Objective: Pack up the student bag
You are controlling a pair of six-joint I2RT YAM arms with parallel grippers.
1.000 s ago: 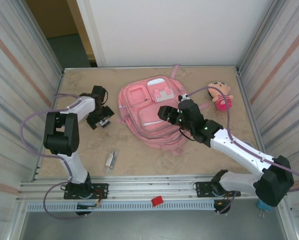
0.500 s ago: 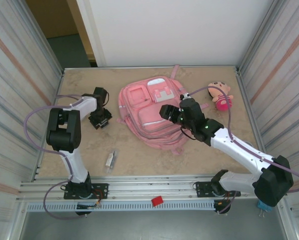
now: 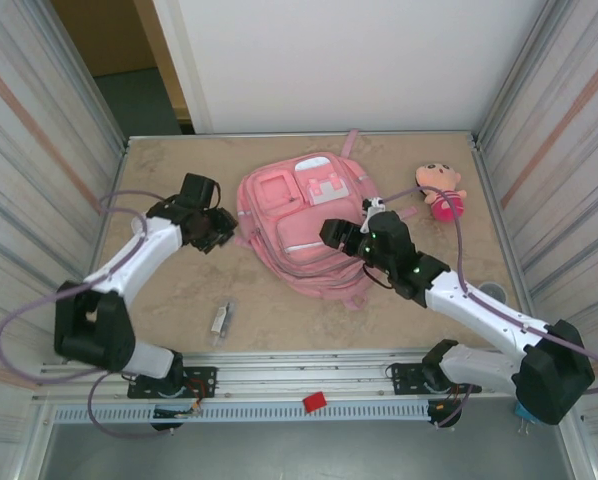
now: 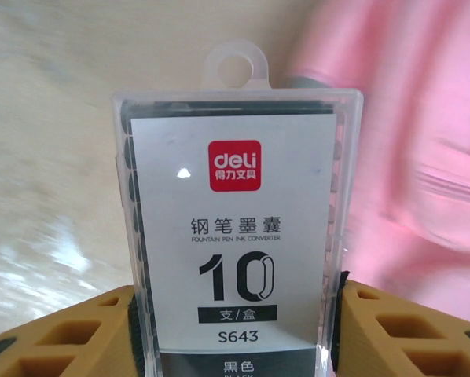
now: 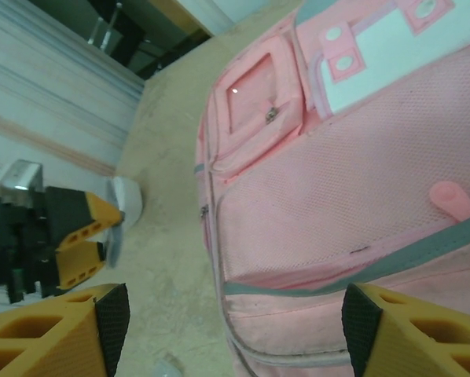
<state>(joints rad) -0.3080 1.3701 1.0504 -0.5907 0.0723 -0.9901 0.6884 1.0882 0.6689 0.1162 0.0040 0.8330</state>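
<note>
**Ana:** Where does the student bag (image 3: 289, 215) lie?

**Ben:** Flat on the table (image 3: 179, 290), in the far middle part, with its front pockets facing up and one strap pointing toward the back wall. A doll (image 3: 441, 192) in a pink dress lies to its right, near the far right corner and apart from the bag.

**Ana:** And the left gripper (image 3: 219, 228)?

**Ben:** It sits just beside the bag's left edge; whether it touches the fabric cannot be told. Its orange fingers (image 4: 70, 338) are closed partway on a clear plastic box of ink cartridges (image 4: 235, 196). The box stands upright between them, with the hang tab at the top and a white label with a red logo facing the wrist camera. Pink fabric shows behind the box on the right.

**Ana:** What about the right gripper (image 3: 331, 232)?

**Ben:** It hangs over the bag's front, above the mesh panel and the grey zip line. Its jaws stand wide apart with nothing between them.

**Ana:** Anything else on the table?

**Ben:** A small pale item (image 3: 220, 318) lies near the front rail, well apart from the bag; what it is cannot be made out
</note>
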